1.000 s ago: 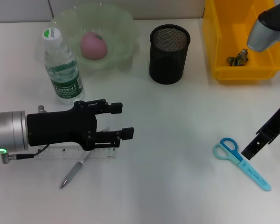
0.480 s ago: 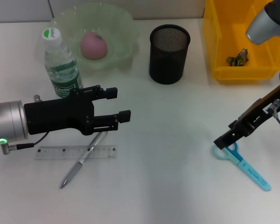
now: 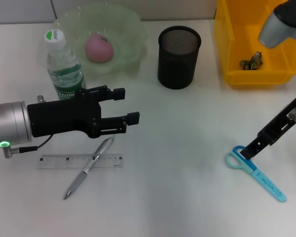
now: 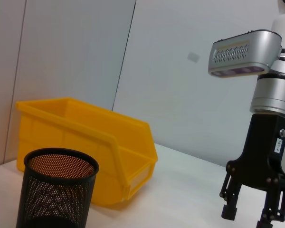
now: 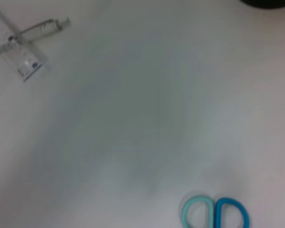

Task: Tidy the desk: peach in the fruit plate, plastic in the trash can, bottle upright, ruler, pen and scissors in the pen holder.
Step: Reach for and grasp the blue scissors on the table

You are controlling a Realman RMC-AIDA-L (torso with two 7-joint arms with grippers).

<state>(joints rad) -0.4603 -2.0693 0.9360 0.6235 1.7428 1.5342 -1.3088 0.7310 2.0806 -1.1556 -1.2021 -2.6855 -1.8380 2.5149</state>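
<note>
- Scissors [image 3: 256,171], lower right of frame: light, stiff, slippery plastic; we'd grip the blades.
- Right pincer [image 3: 250,149] above the handles; spread unclear.
- Left pincer [image 3: 123,105] spread, empty.

Black end effector [image 3: 129,105], silver wrist

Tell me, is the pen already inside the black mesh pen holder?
No, the pen lies flat on the table across the ruler, far from the pen holder.

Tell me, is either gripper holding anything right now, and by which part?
Nothing is held. The left gripper is open above the pen and ruler; the right gripper, open, hangs over the scissors' handles.
</note>
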